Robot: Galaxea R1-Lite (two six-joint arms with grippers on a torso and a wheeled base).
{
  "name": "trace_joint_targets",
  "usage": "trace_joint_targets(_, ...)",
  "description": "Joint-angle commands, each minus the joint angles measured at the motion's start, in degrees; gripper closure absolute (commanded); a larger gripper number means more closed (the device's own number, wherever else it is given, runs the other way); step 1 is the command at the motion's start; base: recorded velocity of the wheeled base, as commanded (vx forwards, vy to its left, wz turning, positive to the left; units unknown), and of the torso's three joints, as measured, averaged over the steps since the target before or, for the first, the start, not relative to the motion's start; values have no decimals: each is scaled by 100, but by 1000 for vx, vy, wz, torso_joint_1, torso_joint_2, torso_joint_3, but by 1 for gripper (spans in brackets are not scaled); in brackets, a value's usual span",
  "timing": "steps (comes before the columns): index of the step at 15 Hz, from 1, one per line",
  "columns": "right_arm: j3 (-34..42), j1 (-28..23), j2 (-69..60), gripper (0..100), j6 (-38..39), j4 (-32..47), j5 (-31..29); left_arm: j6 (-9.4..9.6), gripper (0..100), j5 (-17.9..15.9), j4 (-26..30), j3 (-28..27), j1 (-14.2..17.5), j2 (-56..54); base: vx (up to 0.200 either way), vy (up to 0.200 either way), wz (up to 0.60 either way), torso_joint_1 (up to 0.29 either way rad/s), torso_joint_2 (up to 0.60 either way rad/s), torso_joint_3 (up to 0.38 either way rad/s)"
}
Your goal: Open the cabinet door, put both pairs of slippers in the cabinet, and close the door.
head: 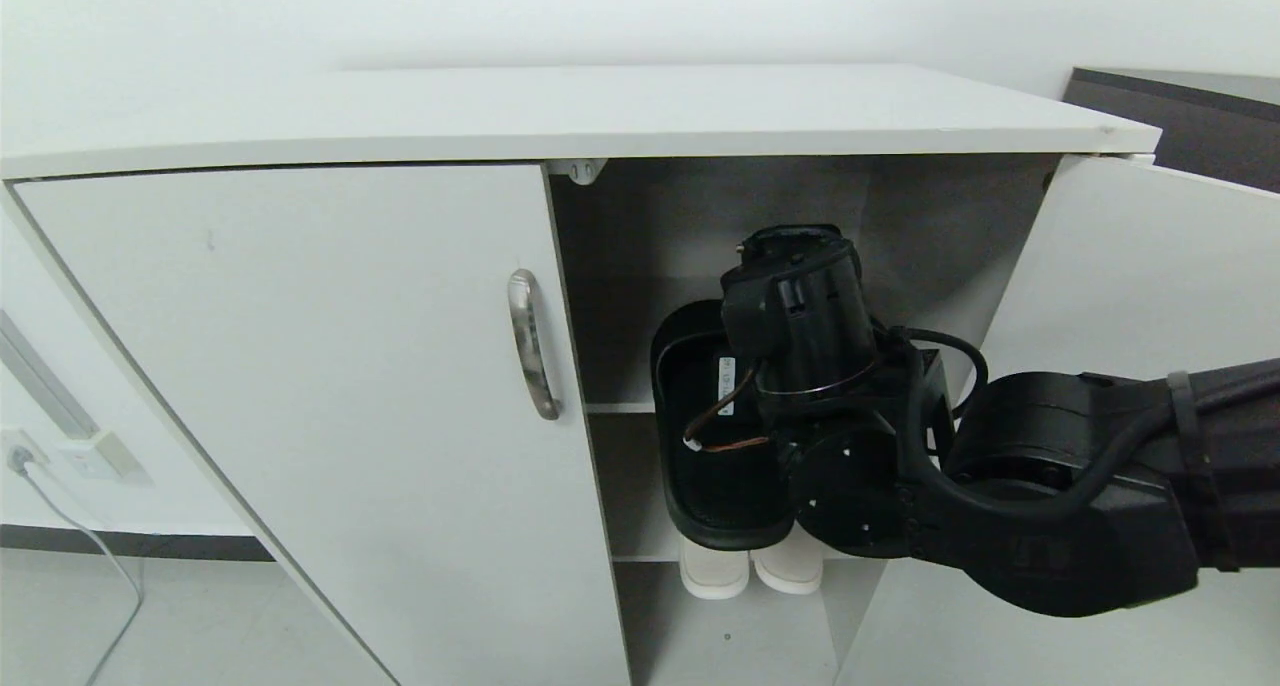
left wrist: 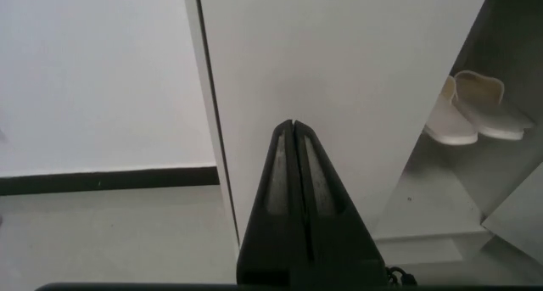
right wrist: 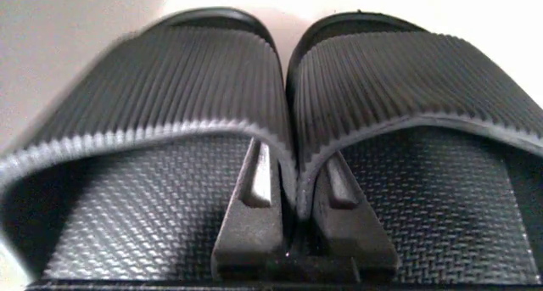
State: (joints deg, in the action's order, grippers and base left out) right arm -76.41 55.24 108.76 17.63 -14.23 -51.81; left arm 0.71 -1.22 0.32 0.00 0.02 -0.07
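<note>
Black slippers [head: 715, 436] hang clamped in the right hand [right wrist: 297, 168], arm extended inside cabinet [head: 600, 116].

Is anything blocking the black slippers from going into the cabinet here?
No loose obstacle: the right door is open. But the black slippers, pinched in the right gripper, overlap a shelf edge in the head view, and the white slippers occupy the shelf below.

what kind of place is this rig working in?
Probably an indoor entryway or mock-up: white shelved cabinet, white slippers on a shelf, black slippers in the right gripper, wall socket.
</note>
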Motion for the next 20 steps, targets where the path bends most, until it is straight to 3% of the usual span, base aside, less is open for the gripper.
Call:
trace_joint_targets(1, -32, 5, 101, 100, -23, -28, 101, 0, 100, -1, 3, 0, 6, 7, 0, 0, 0, 0, 0, 0)
trace_joint_targets(20, -1623, -892, 1112, 100, -506, 95, 532, -9, 100, -1, -5, 0, 6, 7, 0, 0, 0, 0, 0, 0)
